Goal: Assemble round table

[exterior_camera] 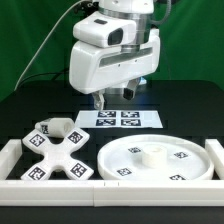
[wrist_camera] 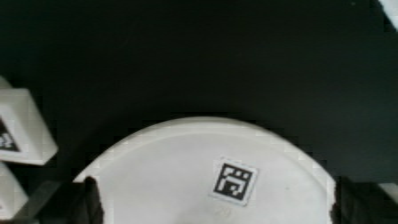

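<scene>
Round table parts lie loose and unjoined on the black table (exterior_camera: 185, 105). The large flat round disc (exterior_camera: 150, 168) rests flat toward the exterior view's right. It has a raised rim, a small hub near its middle and square tags on its upper face. The X-shaped cross base (exterior_camera: 57, 157) lies flat toward the exterior view's left, just beside the disc, with a tag on each arm. Behind the cross base sits the short cylindrical leg (exterior_camera: 56, 125), also tagged; whether it touches the base cannot be told.

A low white rail (exterior_camera: 108, 186) runs along the near edge and turns up at both sides, and the disc and the cross base lie close inside it. Farther back, the marker board (exterior_camera: 150, 119) lies flat on the table, apart from all three parts.

The arm's white hand hangs over the middle of the marker board, and the fingers (exterior_camera: 99, 101) point down just above it. They stand wide apart with nothing between them, touching no part.

In the wrist view the disc (wrist_camera: 169, 165) shows as a pale rounded edge with one tag on it, against the dark table (wrist_camera: 214, 60). A second white tagged part (wrist_camera: 15, 120) shows at the edge of that view; which one it is cannot be told.
</scene>
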Controlling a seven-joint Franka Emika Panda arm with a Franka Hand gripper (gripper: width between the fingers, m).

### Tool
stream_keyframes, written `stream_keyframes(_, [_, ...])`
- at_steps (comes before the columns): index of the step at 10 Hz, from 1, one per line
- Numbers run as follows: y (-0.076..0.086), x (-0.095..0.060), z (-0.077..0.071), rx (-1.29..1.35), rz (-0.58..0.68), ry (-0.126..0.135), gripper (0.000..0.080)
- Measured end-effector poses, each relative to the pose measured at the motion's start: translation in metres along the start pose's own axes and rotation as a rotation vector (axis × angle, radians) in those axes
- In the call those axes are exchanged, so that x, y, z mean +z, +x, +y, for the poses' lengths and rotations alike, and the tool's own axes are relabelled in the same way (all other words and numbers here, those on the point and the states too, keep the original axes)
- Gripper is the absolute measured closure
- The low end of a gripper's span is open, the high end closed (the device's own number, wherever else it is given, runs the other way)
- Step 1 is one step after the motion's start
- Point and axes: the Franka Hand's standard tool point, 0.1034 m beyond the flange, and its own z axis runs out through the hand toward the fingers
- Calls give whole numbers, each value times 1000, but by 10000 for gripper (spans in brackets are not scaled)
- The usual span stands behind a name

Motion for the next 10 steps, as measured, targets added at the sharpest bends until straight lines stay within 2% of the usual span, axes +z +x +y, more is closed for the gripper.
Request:
stream_keyframes(1, [5, 1, -3, -5, -43, 17, 150])
stream_keyframes(2, [5, 4, -5, -22, -76, 23, 150])
stream_keyframes(3, [-6, 15, -4, -63, -142, 3, 150])
stream_keyframes(5, [-40, 24, 8, -104, -241, -60, 150])
stream_keyframes(6, [-55, 24, 16, -125, -275, -64, 150])
stream_keyframes(7, [-63, 24, 19, -107, -313, -49, 150])
stream_keyframes(8, [-58, 26, 12, -100, -364, -35, 150])
stream_keyframes(10, [-53, 28, 11, -118, -370, -31, 150])
